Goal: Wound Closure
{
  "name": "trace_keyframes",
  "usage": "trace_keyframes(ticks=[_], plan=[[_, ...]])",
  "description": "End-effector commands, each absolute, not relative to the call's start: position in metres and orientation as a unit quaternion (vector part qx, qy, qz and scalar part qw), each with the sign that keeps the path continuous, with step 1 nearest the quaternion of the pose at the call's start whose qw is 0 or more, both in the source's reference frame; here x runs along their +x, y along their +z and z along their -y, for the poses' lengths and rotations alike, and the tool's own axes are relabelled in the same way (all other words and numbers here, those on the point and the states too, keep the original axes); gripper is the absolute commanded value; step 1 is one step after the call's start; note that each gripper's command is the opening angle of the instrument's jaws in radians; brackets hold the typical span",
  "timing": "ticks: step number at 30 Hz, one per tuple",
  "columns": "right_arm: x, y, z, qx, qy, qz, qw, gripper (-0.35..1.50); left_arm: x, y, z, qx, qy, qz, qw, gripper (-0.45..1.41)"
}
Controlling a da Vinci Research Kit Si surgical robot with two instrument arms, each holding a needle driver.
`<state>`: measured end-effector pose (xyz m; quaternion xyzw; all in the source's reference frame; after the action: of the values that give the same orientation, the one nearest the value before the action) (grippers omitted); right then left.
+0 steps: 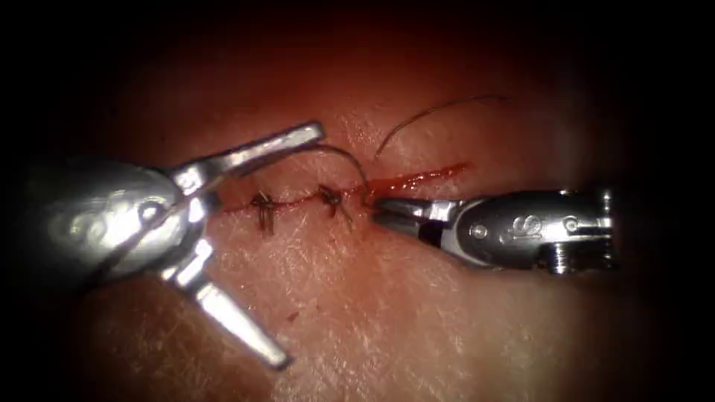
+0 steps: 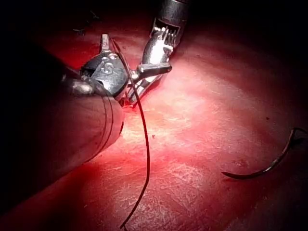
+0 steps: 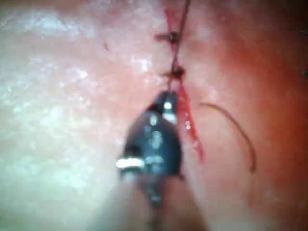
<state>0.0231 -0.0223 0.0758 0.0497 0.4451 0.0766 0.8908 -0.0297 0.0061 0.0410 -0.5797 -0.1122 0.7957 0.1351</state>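
The tissue [image 1: 417, 313] carried the cut [image 1: 417, 179], with two knots [image 1: 262, 202] tied along it. My left tool [image 1: 253, 246] stood wide open and empty at the cut's left end. My right tool [image 1: 387, 211] pinched the thread [image 1: 350, 160] beside the second knot. The needle [image 2: 269, 166] lay free on the tissue, well away. I judged steady, gentle tension best.

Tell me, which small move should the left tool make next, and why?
Probably reach and close the left tool on the thread beside its upper jaw: it is open and empty, while the right tool holds thread at the cut and the needle lies free on the tissue.
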Motion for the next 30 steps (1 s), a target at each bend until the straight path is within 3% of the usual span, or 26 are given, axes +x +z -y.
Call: trace_keyframes(ticks=[1, 11, 25, 27, 28, 29, 30], plan=[[0.0238, 0.0766, 0.0229, 0.052, 0.076, -0.446, 0.89, -0.35, -0.03, 0.0415, -0.0062, -0.584, 0.793, 0.108, 0.138, 1.25], [0.0237, 0.0765, 0.0229, 0.055, 0.078, -0.447, 0.89, -0.35, -0.0283, 0.0394, -0.0073, -0.6, 0.784, 0.059, 0.148, 1.14], [0.0233, 0.0762, 0.0225, 0.054, 0.083, -0.452, 0.887, -0.35, -0.0274, 0.0391, -0.0072, -0.632, 0.767, 0.023, 0.107, 0.83], [0.0233, 0.0762, 0.0225, 0.053, 0.084, -0.451, 0.887, -0.35, -0.0271, 0.0395, -0.0072, -0.631, 0.769, 0.026, 0.099, 0.39], [0.0233, 0.0762, 0.0225, 0.052, 0.084, -0.452, 0.886, -0.35, -0.0267, 0.0397, -0.0071, -0.632, 0.77, 0.021, 0.09, -0.11], [0.0233, 0.0762, 0.0225, 0.052, 0.084, -0.452, 0.886, -0.35, -0.0265, 0.0397, -0.0071, -0.632, 0.769, 0.022, 0.09, -0.35], [0.0233, 0.0761, 0.0225, 0.052, 0.084, -0.452, 0.886, -0.35, -0.0264, 0.0397, -0.0071, -0.633, 0.769, 0.022, 0.089, -0.45]])
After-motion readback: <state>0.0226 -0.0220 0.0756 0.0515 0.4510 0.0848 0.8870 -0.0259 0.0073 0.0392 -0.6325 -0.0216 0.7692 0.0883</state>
